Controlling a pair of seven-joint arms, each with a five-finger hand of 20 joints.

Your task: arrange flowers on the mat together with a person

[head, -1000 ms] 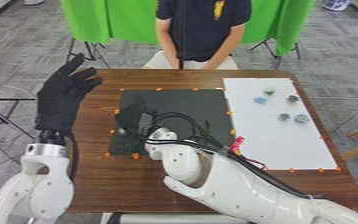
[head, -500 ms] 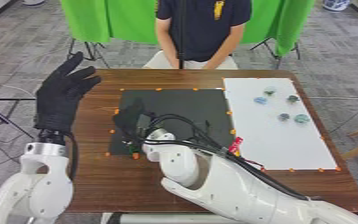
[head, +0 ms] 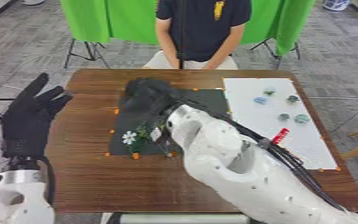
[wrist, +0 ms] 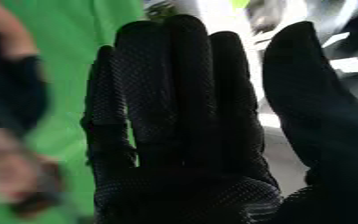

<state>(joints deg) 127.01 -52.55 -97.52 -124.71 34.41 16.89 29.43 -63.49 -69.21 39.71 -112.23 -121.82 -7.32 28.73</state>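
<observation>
1. Your white flower (head: 129, 136) is on the near-left part of the black mat (head: 213, 102), with greenery (head: 143, 134) just beside it. I'd guess they're grouped there so the rest of the mat has room for more.
2. Your right hand (head: 149, 94) is at the mat's far-left part, fingers straight, nothing gripped. Probably held flat like that so it won't snag the stems. It's not touching the mat.
3. Right of the mat, you've got small blossoms (head: 260, 100) spaced out on the white sheet (head: 255, 135), likely so each can be picked singly.
4. Your left hand (head: 26, 122) is left of the mat, open and empty, probably parked clear of the right arm.
</observation>
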